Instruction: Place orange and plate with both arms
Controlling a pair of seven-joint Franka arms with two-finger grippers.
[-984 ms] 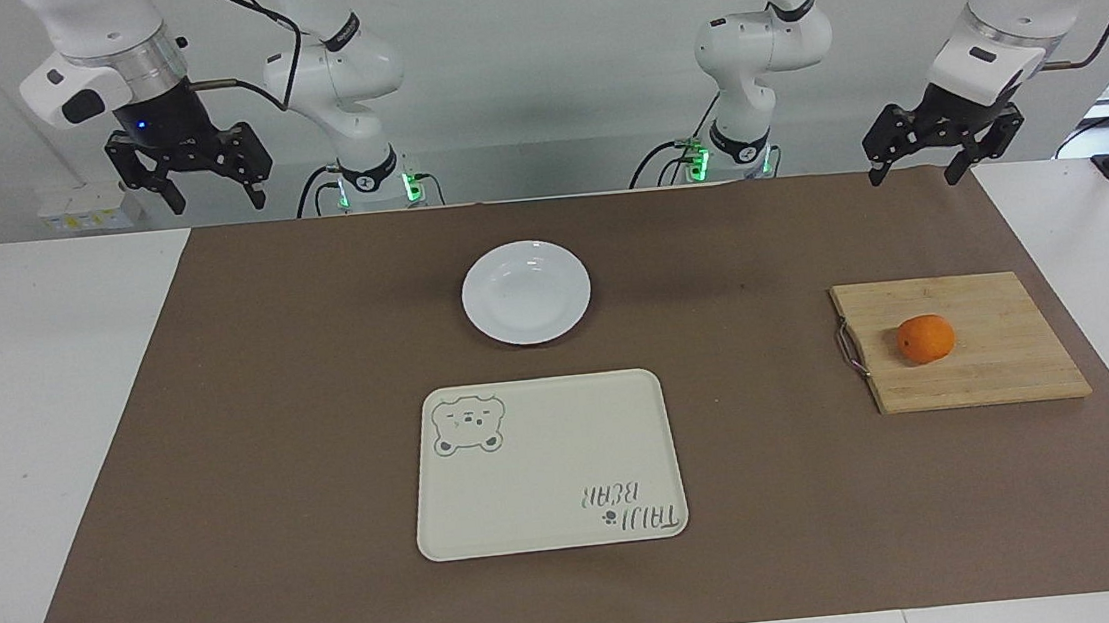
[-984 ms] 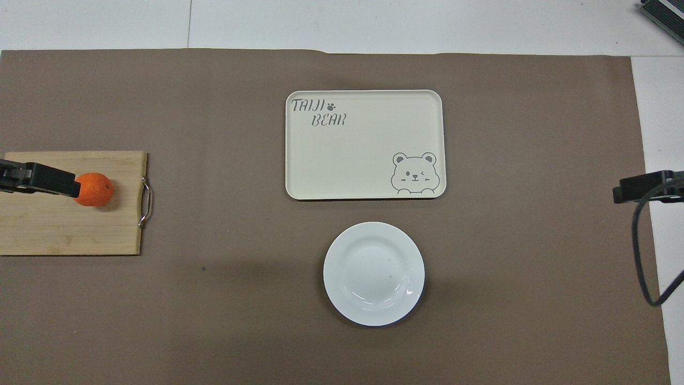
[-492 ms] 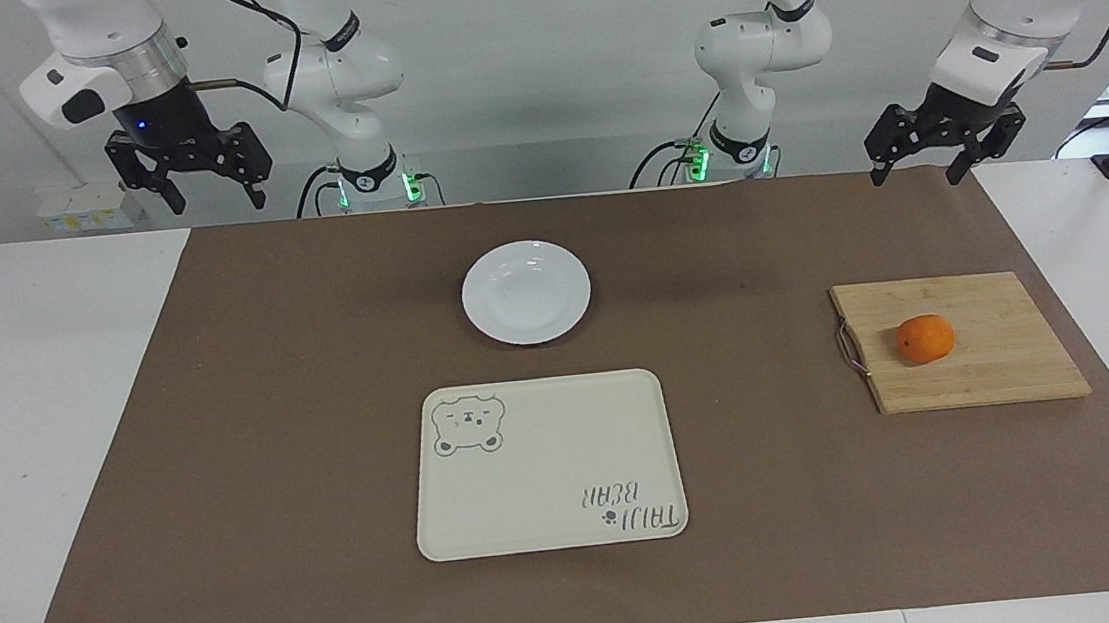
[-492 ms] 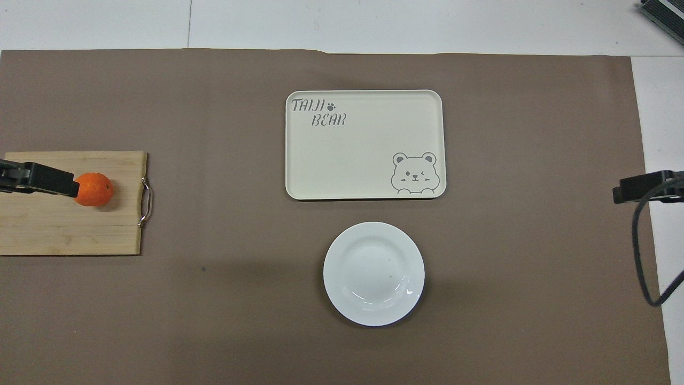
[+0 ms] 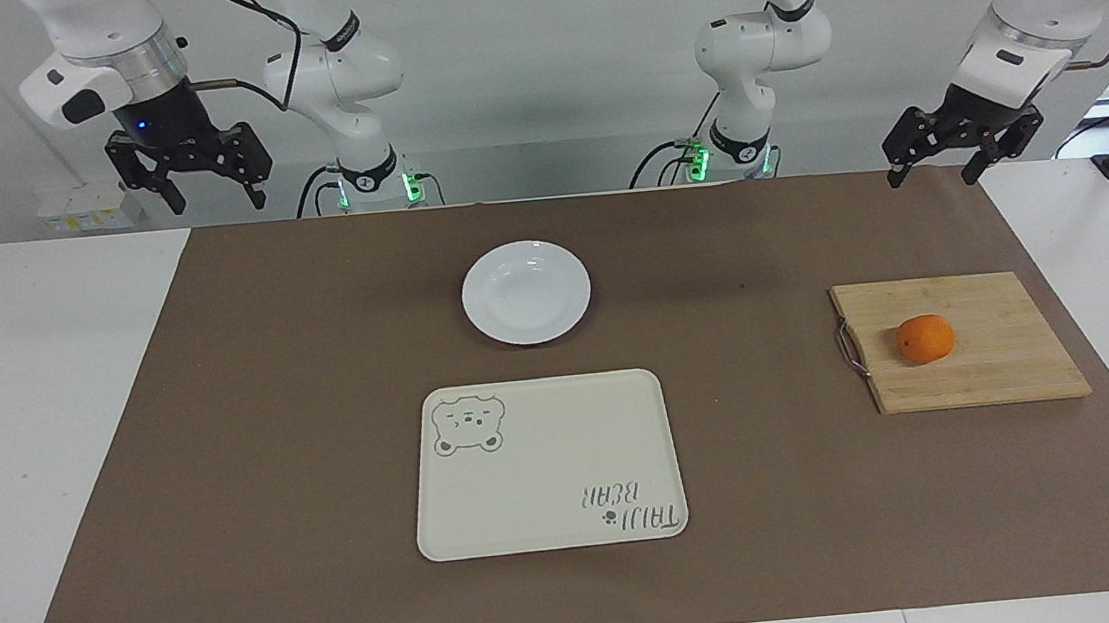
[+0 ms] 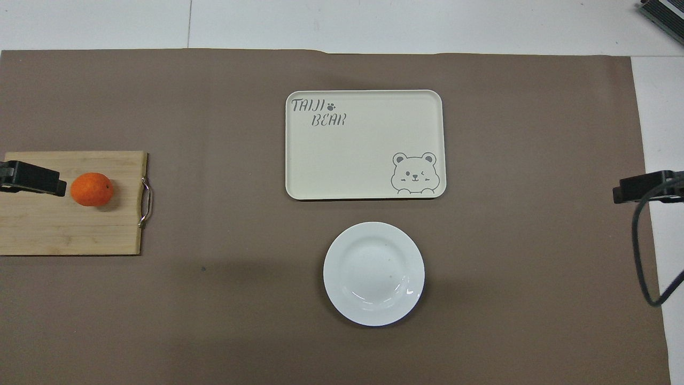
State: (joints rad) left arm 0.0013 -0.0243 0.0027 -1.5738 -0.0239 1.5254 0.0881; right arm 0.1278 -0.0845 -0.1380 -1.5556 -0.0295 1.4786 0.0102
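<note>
The orange (image 5: 924, 337) (image 6: 92, 189) lies on a wooden cutting board (image 5: 991, 369) (image 6: 53, 230) toward the left arm's end of the table. The white plate (image 5: 526, 292) (image 6: 373, 274) rests on the brown mat midway between the two arm bases, with nothing on it. My left gripper (image 5: 931, 176) (image 6: 32, 179) hangs open high above the mat's corner by the board, apart from the orange and holding nothing. High above the right arm's end of the table, my right gripper (image 5: 216, 201) (image 6: 641, 187) is open and holds nothing.
A cream rectangular tray (image 5: 546, 463) (image 6: 363, 144) with a bear print lies farther from the robots than the plate, nothing on it. The cutting board has a metal handle (image 5: 851, 349) on its side toward the tray. A brown mat (image 5: 273, 426) covers the table.
The left gripper has drifted outward toward its own end of the table and no longer overlaps the orange in the overhead view. The right arm, orange and plate have not moved.
</note>
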